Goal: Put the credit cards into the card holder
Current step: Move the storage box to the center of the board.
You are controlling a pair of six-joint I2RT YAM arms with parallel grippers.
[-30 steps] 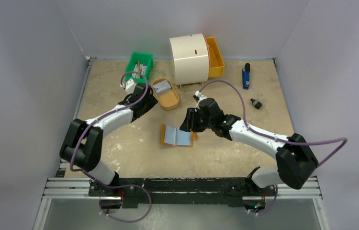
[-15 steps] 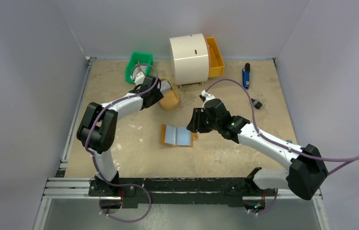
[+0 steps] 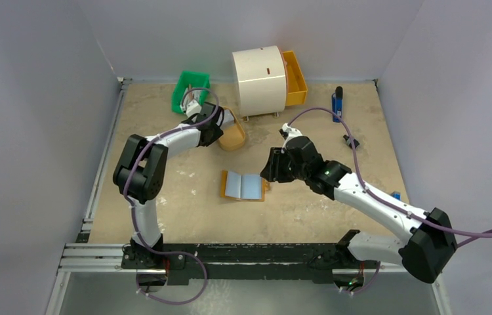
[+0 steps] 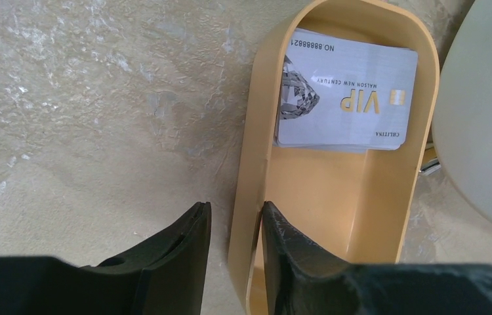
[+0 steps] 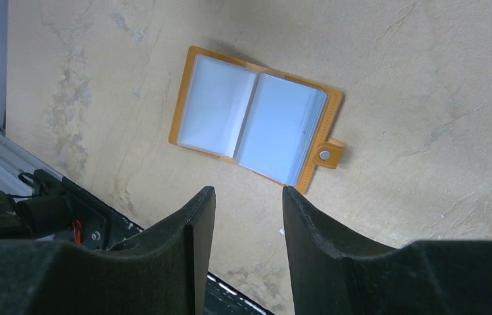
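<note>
The left end effector [image 4: 235,210] is standing astride the near wall of the oval orange tray [image 4: 251,151], one finger outside and one inside. Its jaws are partly spread, with a sliver of gap showing on the outer side, so it is not plainly clamping anything. The credit cards [image 4: 348,98] are lying in a neat stack at the tray's far end, apart from the fingertips. This seems to be the reach for the cards, or a hold on the tray to bring them nearer. Either way, it is best to keep the inner finger low and square to the wall so that the tray is not tipping, and any pull should be slow so that the stack is not sliding apart. The right end effector [image 5: 248,193] is hovering empty, with its jaws spread, high up beside the card holder [image 5: 256,125], which is lying open on the surface [image 5: 427,79] with its pale blue pockets facing up. The left wrist view is giving the print on the top card and the exact straddle of the wall. The top view hides both of these under the arm, but it is showing how the tray and the holder are sitting well apart.
</note>
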